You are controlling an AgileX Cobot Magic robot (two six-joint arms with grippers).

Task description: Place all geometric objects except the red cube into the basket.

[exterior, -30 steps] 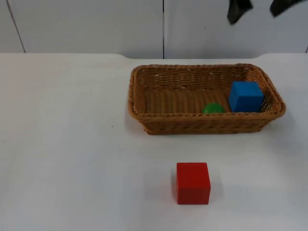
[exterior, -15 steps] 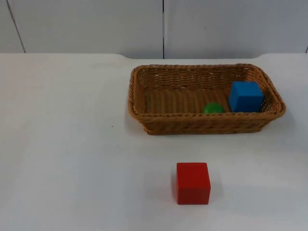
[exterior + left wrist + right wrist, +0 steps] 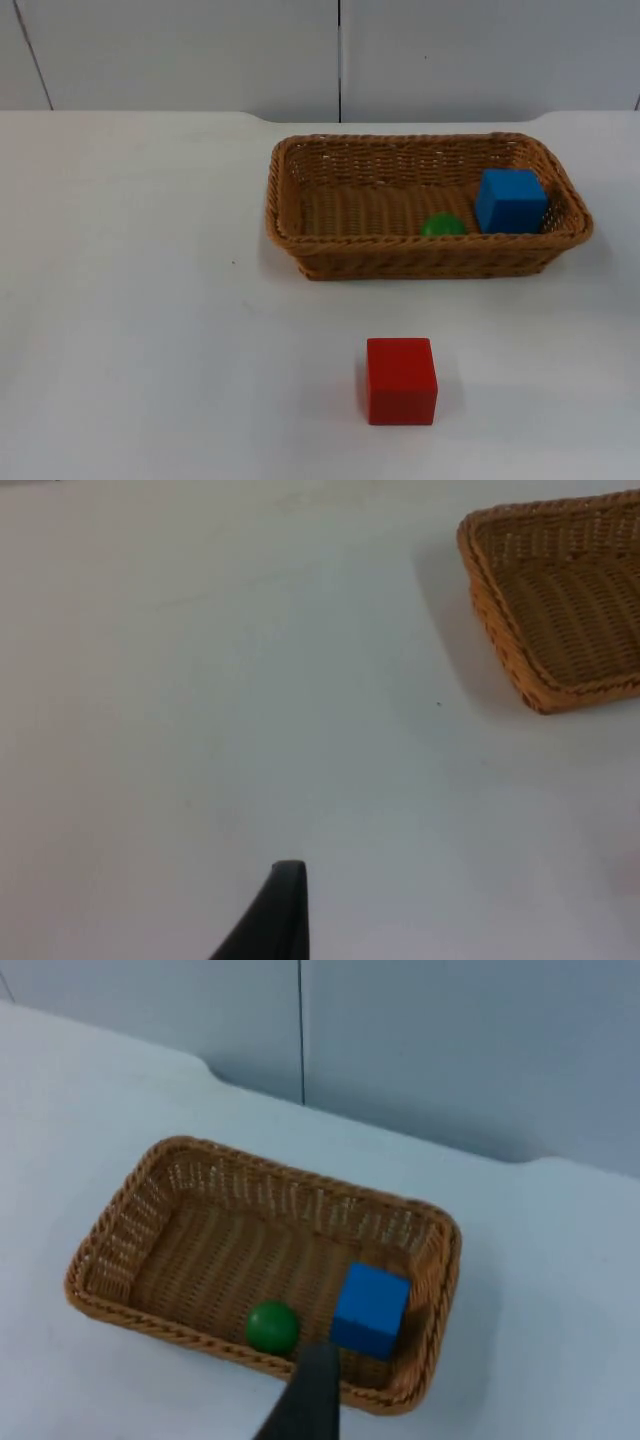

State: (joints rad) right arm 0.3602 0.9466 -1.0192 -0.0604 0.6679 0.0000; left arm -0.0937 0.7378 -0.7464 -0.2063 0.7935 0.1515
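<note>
The wicker basket [image 3: 428, 205] is sitting toward the far right of the white bench [image 3: 140, 300], holding a blue cube [image 3: 511, 200] at its right end and a green ball [image 3: 441, 225] just left of the cube. The red cube [image 3: 401, 380] is standing alone on the bench, nearer than the basket. The left pincer is looking down over bare bench left of the basket, the right pincer from above the basket; I cannot tell how either pincer's fingers are standing.

Blue cube [image 3: 511, 200], green ball [image 3: 442, 225] in basket [image 3: 300, 240]; red cube [image 3: 401, 381] outside.

open table, basket [image 3: 300, 245] and red cube [image 3: 401, 381] obstruct
</note>
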